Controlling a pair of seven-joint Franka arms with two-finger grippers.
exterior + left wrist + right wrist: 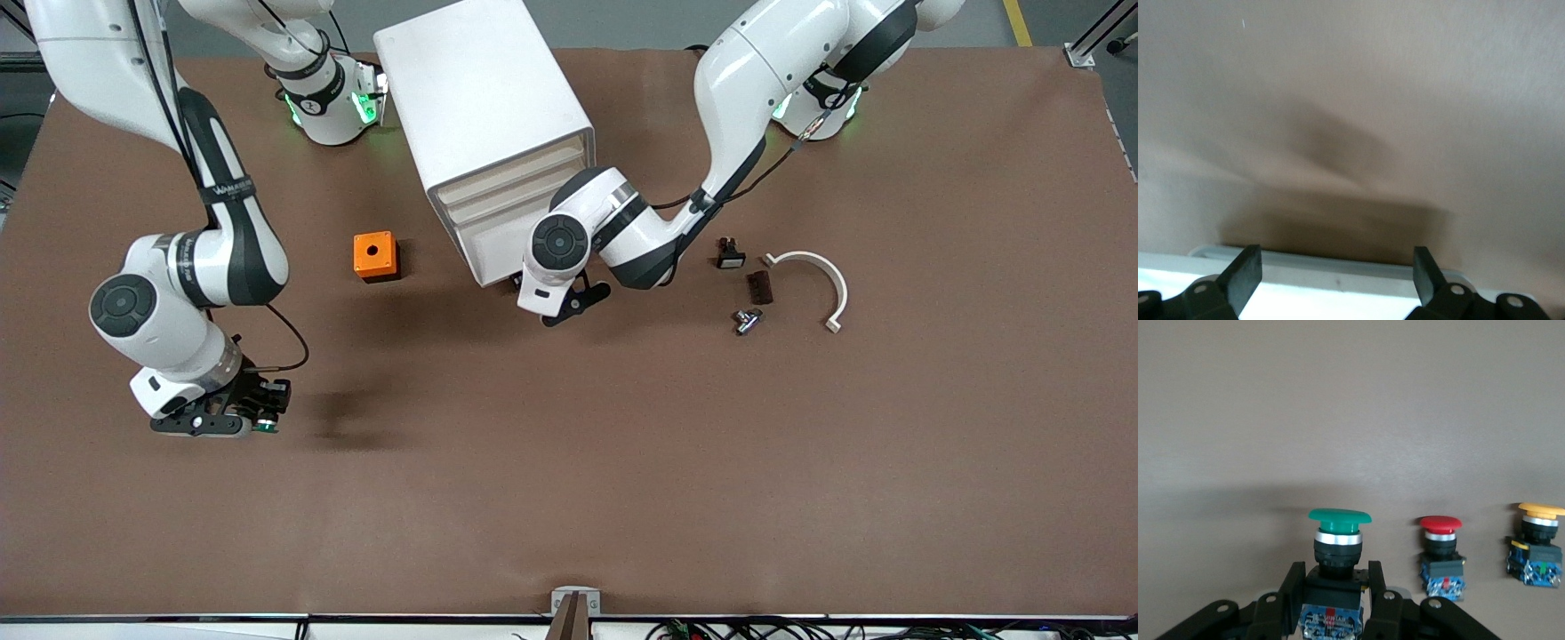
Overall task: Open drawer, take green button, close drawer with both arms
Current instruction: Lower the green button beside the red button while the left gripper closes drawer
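The white cabinet (480, 98) stands at the middle of the table near the robots' bases, its stacked drawers (511, 233) facing the front camera. My left gripper (576, 304) is at the cabinet's lowest drawer, at the middle of its front edge. In the left wrist view it (1336, 273) is open, with the drawer's white front edge (1338, 293) between its fingers. My right gripper (267, 411) hangs over the table toward the right arm's end. It (1335, 577) is shut on the black body of the green-capped button (1339, 517), which also shows in the front view (264, 428).
An orange box with a hole (375, 256) sits beside the cabinet. A small black part (730, 256), a brown block (759, 287), a metal part (747, 320) and a white curved clamp (822, 276) lie toward the left arm's end. Red-capped (1441, 553) and yellow-capped (1538, 543) buttons show in the right wrist view.
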